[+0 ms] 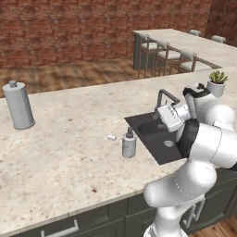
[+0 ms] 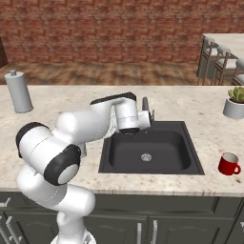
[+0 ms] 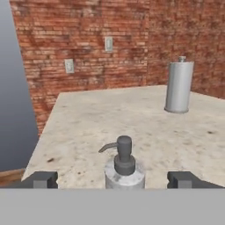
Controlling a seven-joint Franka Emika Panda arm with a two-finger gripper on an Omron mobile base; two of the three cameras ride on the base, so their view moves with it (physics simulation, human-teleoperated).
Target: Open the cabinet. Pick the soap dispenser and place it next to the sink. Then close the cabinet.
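The soap dispenser [image 1: 129,143], a small speckled grey bottle with a dark pump, stands upright on the counter just left of the sink [image 1: 156,146]. My gripper [image 1: 161,119] hovers over the sink's left part, pointing at the bottle from the right, a short way off. In the hand view the soap dispenser [image 3: 124,168] sits centred between the two dark fingertips [image 3: 41,179] of the gripper [image 3: 113,180], which is open and holds nothing. In the right base view my arm covers the bottle, and the sink [image 2: 178,164] lies dark with its silver drain. The cabinet is under the counter.
A tall grey canister [image 1: 18,105] stands far left on the counter. A small white piece [image 1: 111,137] lies near the bottle. The faucet [image 1: 165,95] rises behind the sink. A potted plant [image 2: 235,102] and a red mug [image 2: 229,164] sit right of it. Stools [image 1: 162,53] line the far counter.
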